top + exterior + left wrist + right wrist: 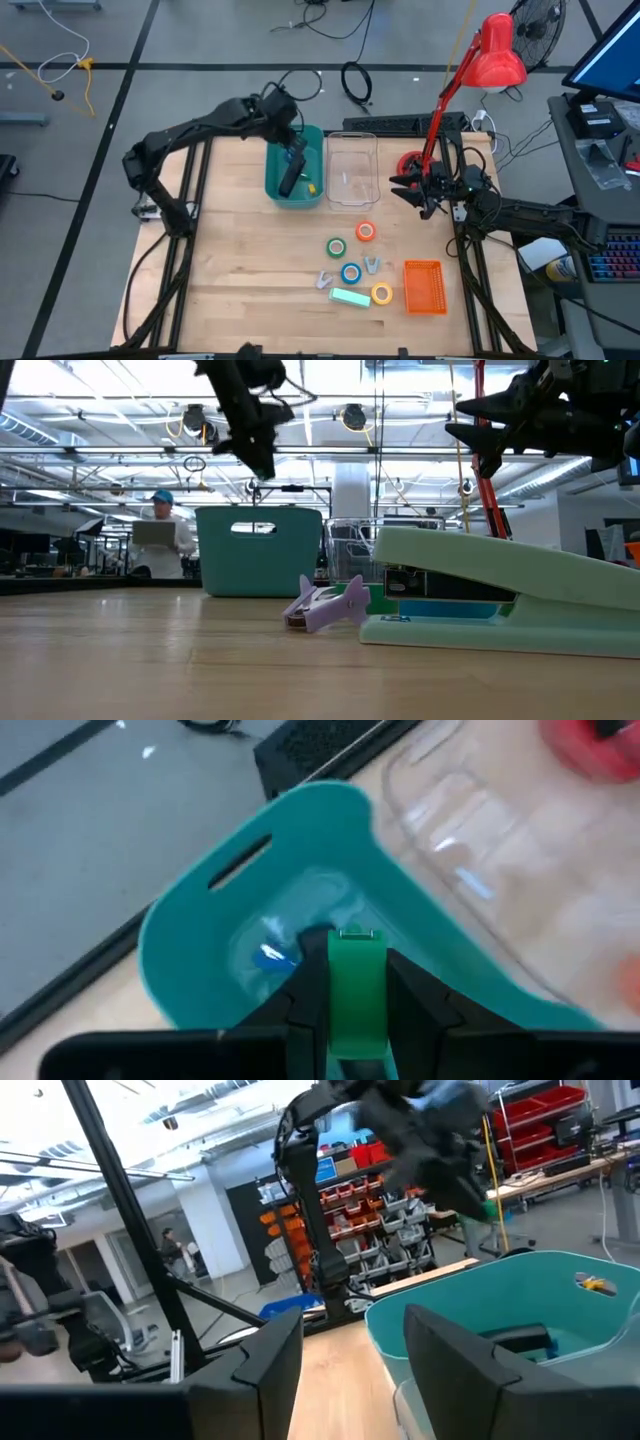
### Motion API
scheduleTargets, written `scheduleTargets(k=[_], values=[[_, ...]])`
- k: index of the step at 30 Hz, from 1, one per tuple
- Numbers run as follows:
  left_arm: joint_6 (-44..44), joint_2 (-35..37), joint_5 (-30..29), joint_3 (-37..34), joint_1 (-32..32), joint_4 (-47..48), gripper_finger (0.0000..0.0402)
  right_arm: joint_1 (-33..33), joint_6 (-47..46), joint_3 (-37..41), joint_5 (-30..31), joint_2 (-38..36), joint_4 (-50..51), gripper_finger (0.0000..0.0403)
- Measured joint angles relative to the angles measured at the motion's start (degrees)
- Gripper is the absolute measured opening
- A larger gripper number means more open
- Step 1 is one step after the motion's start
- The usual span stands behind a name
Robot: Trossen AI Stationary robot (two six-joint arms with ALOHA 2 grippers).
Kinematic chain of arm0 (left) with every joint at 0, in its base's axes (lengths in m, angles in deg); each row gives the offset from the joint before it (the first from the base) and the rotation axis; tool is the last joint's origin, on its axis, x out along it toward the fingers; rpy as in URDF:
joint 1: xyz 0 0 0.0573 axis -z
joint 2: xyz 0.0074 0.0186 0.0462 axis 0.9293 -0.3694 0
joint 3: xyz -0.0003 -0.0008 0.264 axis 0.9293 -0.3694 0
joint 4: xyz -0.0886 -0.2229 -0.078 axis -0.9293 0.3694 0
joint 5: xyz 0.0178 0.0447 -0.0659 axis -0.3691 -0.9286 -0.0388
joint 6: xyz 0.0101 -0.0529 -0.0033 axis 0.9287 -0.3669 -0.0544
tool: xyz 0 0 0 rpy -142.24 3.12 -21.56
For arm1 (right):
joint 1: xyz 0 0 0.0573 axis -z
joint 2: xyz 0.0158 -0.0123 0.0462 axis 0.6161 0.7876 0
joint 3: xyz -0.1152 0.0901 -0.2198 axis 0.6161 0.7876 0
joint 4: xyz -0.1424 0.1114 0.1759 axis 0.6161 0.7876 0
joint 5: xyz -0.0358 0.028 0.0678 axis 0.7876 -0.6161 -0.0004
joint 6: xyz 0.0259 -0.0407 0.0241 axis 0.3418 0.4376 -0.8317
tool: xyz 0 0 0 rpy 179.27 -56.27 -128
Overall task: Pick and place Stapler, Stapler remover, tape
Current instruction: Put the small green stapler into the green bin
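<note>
Nearest the low camera, a mint-green stapler point(500, 595) is seen lying at the near edge of the table, with a purple staple remover point(325, 605) just to its left. Behind these, four tape rolls are spread across the middle of the table: orange-red roll point(366, 232), green roll point(336, 246), blue roll point(350, 273) and yellow roll point(382, 294). An orange basket point(424, 287) is placed to the right of the yellow roll. At the far side, a teal bin point(272, 175) and a clear container point(352, 165) are set side by side. The black stapler point(290, 175) is found lying inside the teal bin. The left gripper point(292, 145) is held above that bin, its fingers drawn narrow on a small green piece point(357, 990); what that piece is cannot be told. The right gripper point(425, 190) is held in the air at the far right, near a red lamp point(495, 55), with its fingers spread apart and nothing between them.
</note>
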Motion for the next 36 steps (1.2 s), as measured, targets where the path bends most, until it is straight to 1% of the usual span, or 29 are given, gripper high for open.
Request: scheduleTargets(k=[7, 12, 16, 20, 22, 26, 28, 32, 34, 36], values=[[8.1, -6.5, 6.5, -0.1, -4.9, -1.0, 0.0068, 0.0, 0.0, 0.0, 0.0, 0.0, 0.0, 0.0171], [9.9, -10.2, 11.2, -0.1, -7.1, -3.7, 0.0068, 0.0, 0.0, 0.0, 0.0, 0.0, 0.0, 0.0171], [11.0, -11.8, 12.1, -0.1, -7.4, -4.1, 0.0068, 0.0, 0.0, 0.0, 0.0, 0.0, 0.0, 0.0171], [9.6, -12.4, 14.2, -0.1, -7.2, -2.8, 0.0068, 0.0, 0.0, 0.0, 0.0, 0.0, 0.0, 0.0171], [7.7, -12.4, 13.8, -0.1, -6.7, -0.2, 0.0068, 0.0, 0.0, 0.0, 0.0, 0.0, 0.0, 0.0171], [3.6, -12.4, 9.7, -0.1, -5.6, 3.5, 0.0068, 0.0, 0.1, 0.0, 0.0, 0.0, 0.0, 0.0171], [2.3, -12.4, 9.1, -0.1, -5.3, 4.7, 0.0068, 0.0, 0.6, 0.0, 0.0, 0.0, 0.0, 0.0171], [2.7, -12.4, 6.5, -0.1, -3.5, 4.0, 0.0068, 0.0, 2.9, 0.0, 0.0, 0.0, 0.0, 0.0171], [3.2, -12.4, 6.5, -0.1, -2.6, 3.9, 0.0068, 0.0, 3.6, 0.0, 0.0, 0.0, 0.0, 0.0171], [5.0, -12.4, 8.1, -0.1, -1.9, 3.3, 0.0068, 0.0, 3.6, 0.0, 0.0, 0.0, 0.0, 0.0171]])
